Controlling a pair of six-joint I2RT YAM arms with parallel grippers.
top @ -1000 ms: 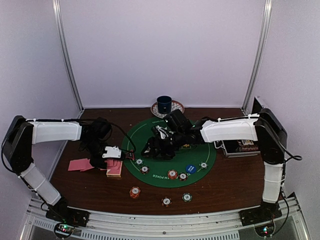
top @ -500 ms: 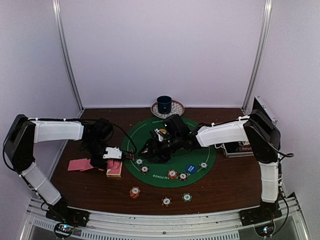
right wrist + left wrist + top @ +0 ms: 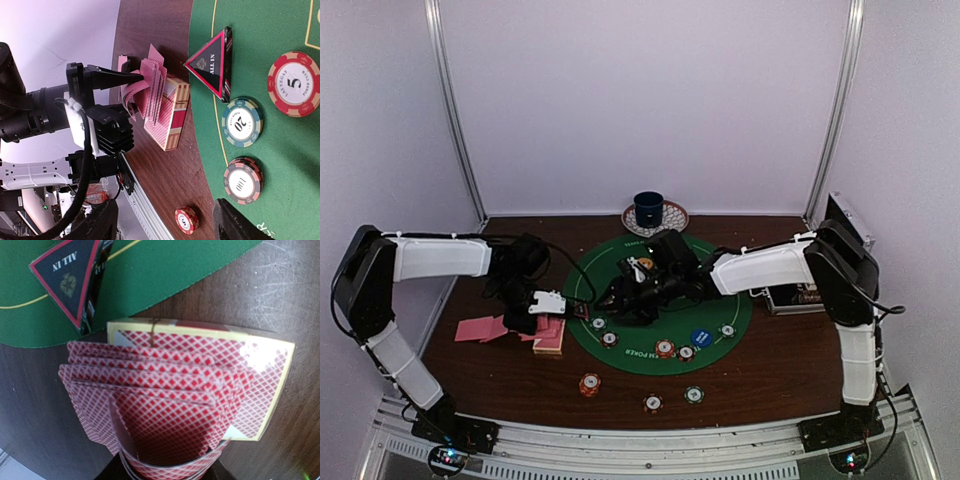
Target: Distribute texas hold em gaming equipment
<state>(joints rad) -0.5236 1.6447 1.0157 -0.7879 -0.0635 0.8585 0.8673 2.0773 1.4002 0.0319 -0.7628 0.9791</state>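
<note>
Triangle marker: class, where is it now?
Left wrist view, upper left: the triangle marker sits at the green mat edge, just beyond the card deck.

Felt mat (image 3: pixel 582 275) is sitting mid-desk (image 3: pixel 780 370). Cup (image 3: pixel 648 208) is standing on saucer (image 3: pixel 673 214) behind mat, at desk's back edge. Card box (image 3: pixel 549 337) is lying on desk just left of mat, w/ loose cards (image 3: pixel 478 329) further left. Fan of cards (image 3: pixel 160 410) is hanging over box, in left pincer (image 3: pixel 560 318). Triangle marker (image 3: pixel 212 62) is lying at mat's left rim, next to box. Several chips (image 3: pixel 665 348) are lying across mat's near part. Three chips (image 3: pixel 590 384) are sitting on desk in front of mat. Case (image 3: pixel 800 293) is lying right of mat.
</note>
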